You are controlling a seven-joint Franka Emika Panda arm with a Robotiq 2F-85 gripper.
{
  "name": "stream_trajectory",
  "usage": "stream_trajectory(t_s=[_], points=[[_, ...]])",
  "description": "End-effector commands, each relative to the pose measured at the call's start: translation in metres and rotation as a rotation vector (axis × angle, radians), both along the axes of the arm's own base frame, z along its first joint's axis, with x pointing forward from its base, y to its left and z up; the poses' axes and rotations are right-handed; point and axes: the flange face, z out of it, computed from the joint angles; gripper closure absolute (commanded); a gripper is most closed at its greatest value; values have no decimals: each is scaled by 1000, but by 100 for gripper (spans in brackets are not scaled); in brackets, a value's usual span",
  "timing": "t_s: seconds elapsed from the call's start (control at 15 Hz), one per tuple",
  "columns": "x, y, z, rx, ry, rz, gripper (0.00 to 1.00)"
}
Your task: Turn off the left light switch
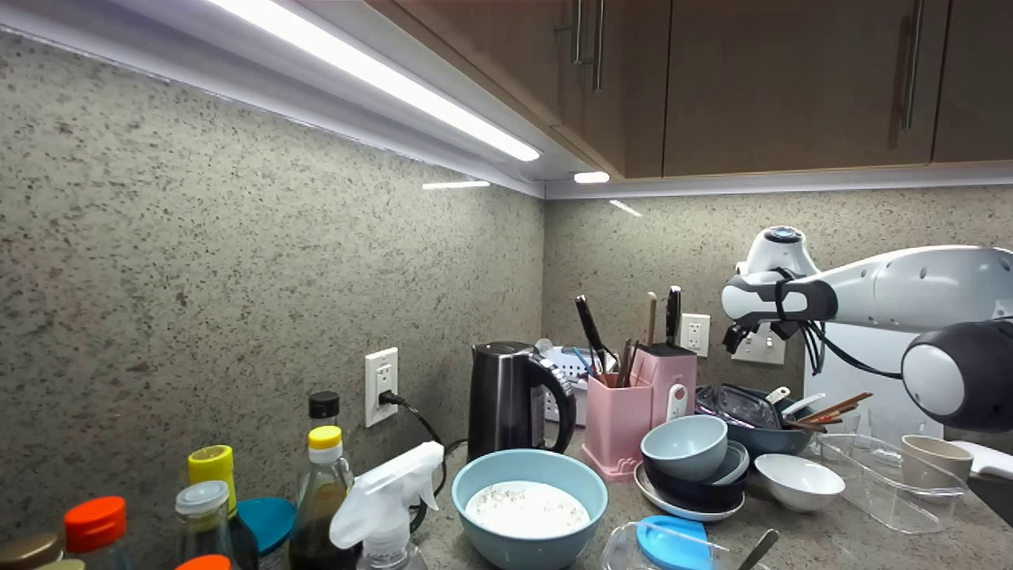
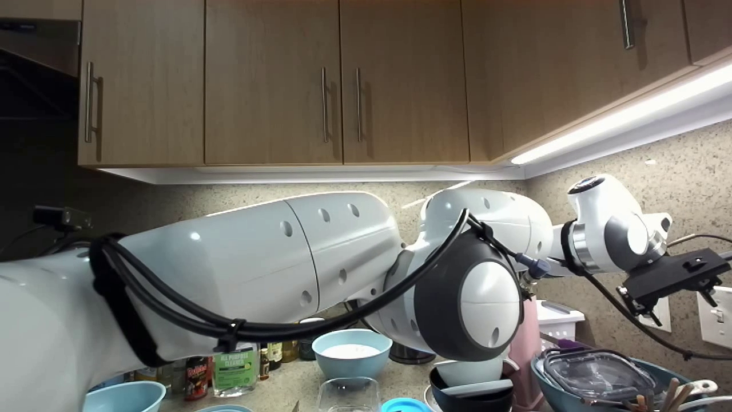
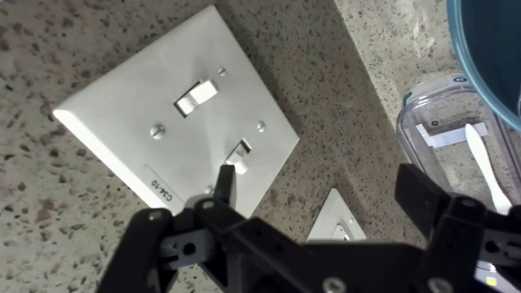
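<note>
A white double switch plate (image 3: 179, 134) is on the speckled wall in the wrist view, rotated in the picture. The left light switch (image 3: 240, 162) is the lower toggle there, on the outlet's side; its lever tips away from the counter. The upper toggle (image 3: 197, 97) tips the opposite way, toward the counter. My gripper (image 3: 317, 173) is open with nothing between its fingers. One fingertip (image 3: 225, 181) appears right beside the left switch's lever; contact cannot be told. In an exterior view the black gripper (image 1: 740, 336) partly covers the plate (image 1: 769, 353).
An outlet plate (image 3: 336, 215) shows between the fingers. Below are a clear container (image 3: 452, 118) and a blue bowl (image 3: 462, 44). A pink knife block (image 1: 669, 380) and a bowl of dishes (image 1: 772, 443) stand near the wall. The under-cabinet light (image 1: 396, 83) is lit.
</note>
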Motion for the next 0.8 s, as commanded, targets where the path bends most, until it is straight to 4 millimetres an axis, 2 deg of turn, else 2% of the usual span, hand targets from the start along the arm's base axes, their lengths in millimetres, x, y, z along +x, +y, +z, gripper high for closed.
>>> stream_trajectory(t_s=[0.0, 0.4, 0.73], points=[[1, 3, -1, -3, 56, 16, 0], [3, 5, -3, 9, 20, 3, 0], [0, -6, -9, -241, -100, 125, 0]])
